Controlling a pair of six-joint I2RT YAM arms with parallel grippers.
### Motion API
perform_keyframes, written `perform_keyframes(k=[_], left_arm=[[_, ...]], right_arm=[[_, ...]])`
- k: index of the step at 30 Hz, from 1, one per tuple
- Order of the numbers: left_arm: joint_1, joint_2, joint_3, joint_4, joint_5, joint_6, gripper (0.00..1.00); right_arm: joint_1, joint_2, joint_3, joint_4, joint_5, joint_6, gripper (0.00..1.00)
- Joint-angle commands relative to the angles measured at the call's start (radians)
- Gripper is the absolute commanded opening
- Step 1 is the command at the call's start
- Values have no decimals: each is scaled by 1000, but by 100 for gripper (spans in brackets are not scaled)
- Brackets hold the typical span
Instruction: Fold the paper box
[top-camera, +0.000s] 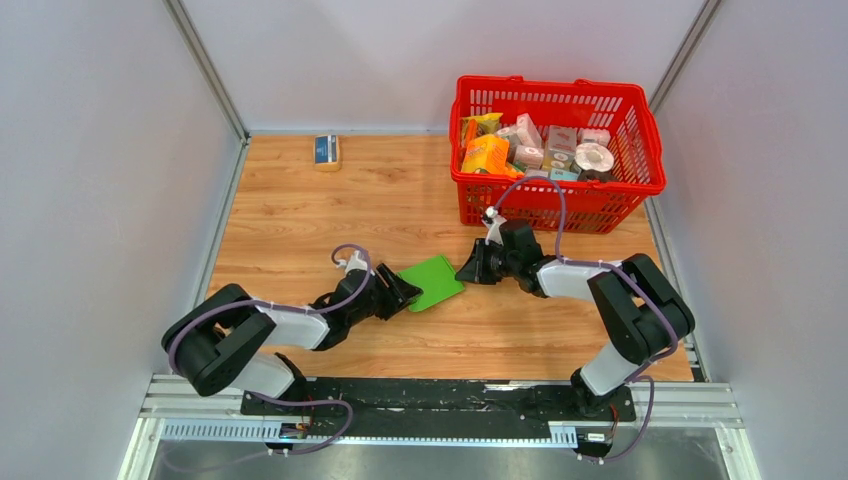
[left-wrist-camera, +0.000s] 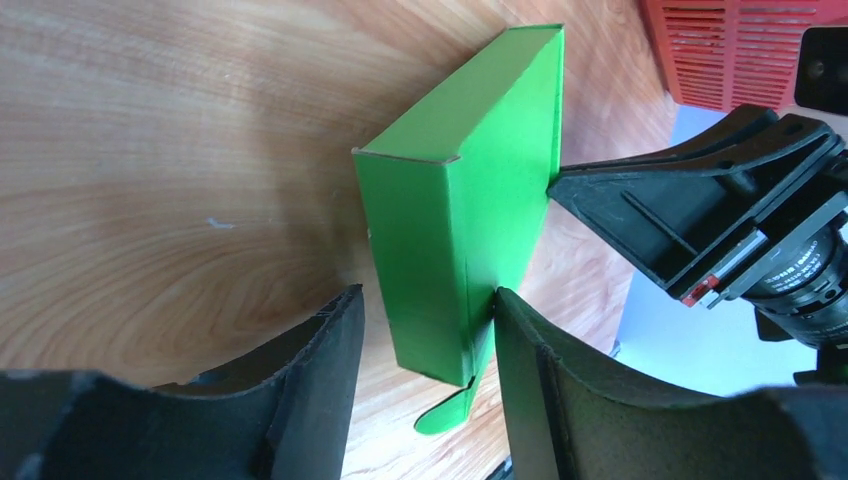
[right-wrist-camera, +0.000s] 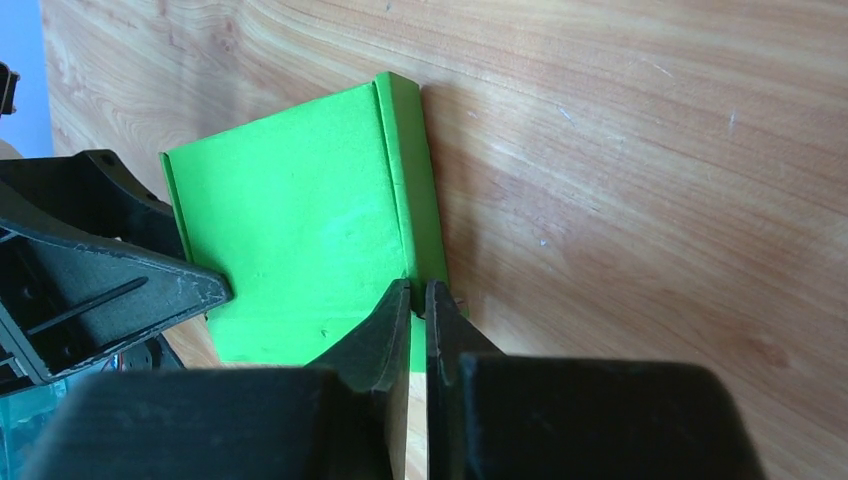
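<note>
From above, the paper box (top-camera: 433, 282) lies on the desk (top-camera: 300, 210) between my arms, with my left fingers (top-camera: 403, 291) at its left end and my right fingers (top-camera: 470, 268) at its right edge. From the left wrist, those fingers stand released astride the box's end, one touching, one apart. From the right wrist, my fingers are clenched on a thin side wall. I judge the end is being closed, and next the loose tab needs tucking in squarely.

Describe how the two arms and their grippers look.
The left arm and right arm have black joints, white links and a looping lilac cable each. The left gripper and right gripper carry black wedge-shaped fingers.
</note>
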Motion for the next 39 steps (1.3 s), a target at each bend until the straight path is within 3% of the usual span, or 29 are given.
perform_keyframes(k=[1,3,6,9,17,20,24,27,35,36,39], left_arm=[[3,50,16,202,-8,-11,53],[3,64,20,221,2,-8,42],[3,60,23,210,18,-19,32],[3,20,10,110,18,-36,28],[8,-198,-27,-127,89,-29,27],[28,-337,-39,-263,142,-29,27],[77,-580,-39,-498,221,-63,27],[106,-731,-68,-570,308,-138,27],[118,-1106,-156,-728,433,-312,27],[120,-1129,-161,-759,437,-333,27],[118,-1187,-164,-803,465,-365,27]], right_arm=[[-27,52,-34,-96,99,-10,0],[-25,46,-34,-99,97,-12,1],[-7,0,-21,-142,128,-26,6],[30,-86,0,-213,152,-35,20],[133,-371,66,-520,310,-113,64],[307,-480,107,-549,430,-248,74],[696,-545,115,-495,733,-459,80],[867,-503,135,-442,893,-595,85],[1073,-264,266,-407,1218,-852,85],[1102,-226,263,-379,1299,-875,85],[1130,-189,253,-342,1356,-932,83]])
